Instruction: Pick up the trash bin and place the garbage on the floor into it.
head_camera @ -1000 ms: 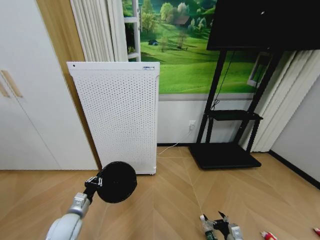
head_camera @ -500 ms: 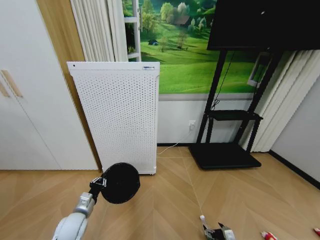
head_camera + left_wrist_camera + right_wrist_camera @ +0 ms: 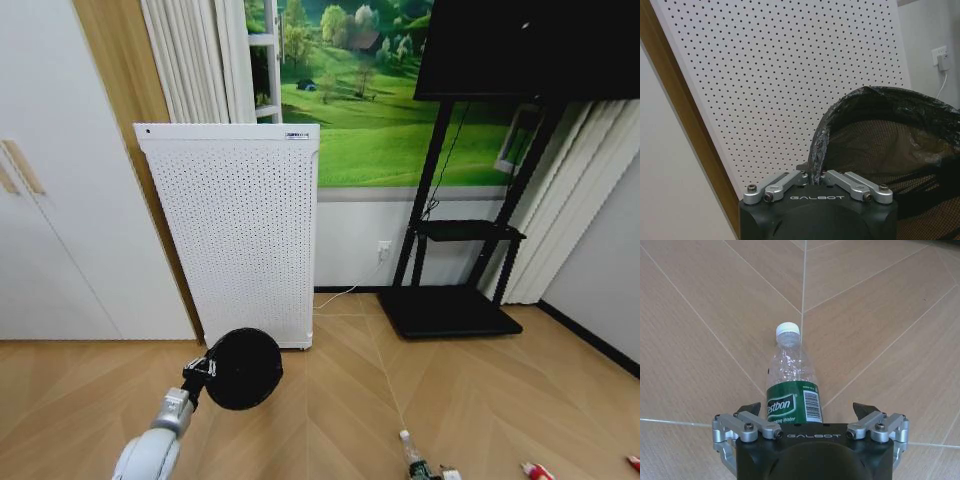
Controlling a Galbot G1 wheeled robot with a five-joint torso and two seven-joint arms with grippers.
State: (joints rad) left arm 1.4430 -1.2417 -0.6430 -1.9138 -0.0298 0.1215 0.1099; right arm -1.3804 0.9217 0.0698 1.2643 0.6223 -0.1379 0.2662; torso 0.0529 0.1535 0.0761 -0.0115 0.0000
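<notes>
Bin [image 3: 243, 368] at lower left of the head view, rim clenched by left gripper [image 3: 816, 178]. Right gripper [image 3: 807, 412], fingers spread, straddles bottle [image 3: 792, 387] lying on floor [image 3: 880, 315].

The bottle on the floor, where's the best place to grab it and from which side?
Grip the bottle across its labelled body, probably from above. It lies flat on the wooden floor, cap pointing away, and the open right gripper already straddles the label, one finger on each side. The smooth round body may roll, so close squarely.
</notes>
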